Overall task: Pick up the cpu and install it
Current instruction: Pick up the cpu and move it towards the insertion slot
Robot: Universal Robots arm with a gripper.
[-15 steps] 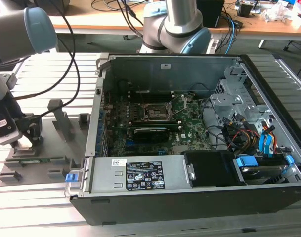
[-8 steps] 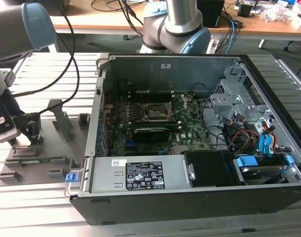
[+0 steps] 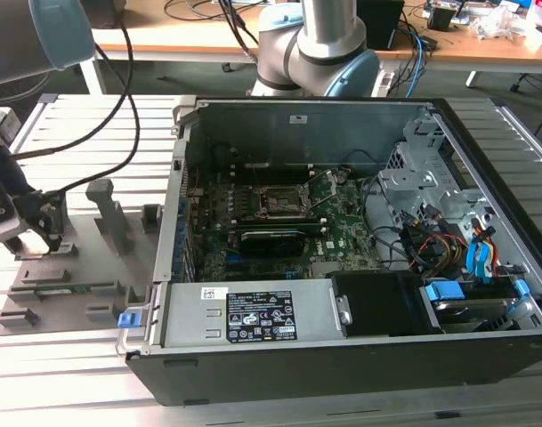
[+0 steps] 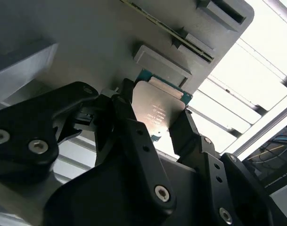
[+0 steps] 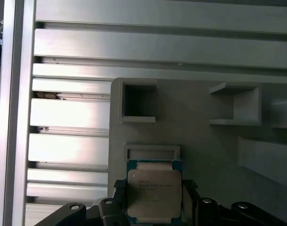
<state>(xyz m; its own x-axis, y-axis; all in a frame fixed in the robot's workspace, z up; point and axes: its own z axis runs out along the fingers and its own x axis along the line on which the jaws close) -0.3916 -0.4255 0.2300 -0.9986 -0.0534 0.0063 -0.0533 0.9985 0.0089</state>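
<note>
The cpu (image 4: 158,107) is a thin square chip with a pale silver top and a green edge. My gripper (image 4: 155,117) is shut on it, one black finger (image 4: 127,120) against each of two opposite sides. In the first wrist view the cpu (image 5: 154,193) hangs just over the grey holder plate (image 5: 204,155), beside a small rectangular recess (image 5: 152,151). In the exterior view my gripper (image 3: 39,236) is at the exterior view's left, low over the holder plate (image 3: 79,289). The motherboard socket (image 3: 284,203) lies open inside the computer case (image 3: 342,338), well to the exterior view's right of the gripper.
Upright grey blocks (image 3: 110,213) stand on the holder plate close to the gripper. The case's tall side wall (image 3: 177,205) lies between plate and motherboard. Drive bays and coloured cables (image 3: 457,249) fill the case's right end. The arm's base (image 3: 315,53) rises behind the case.
</note>
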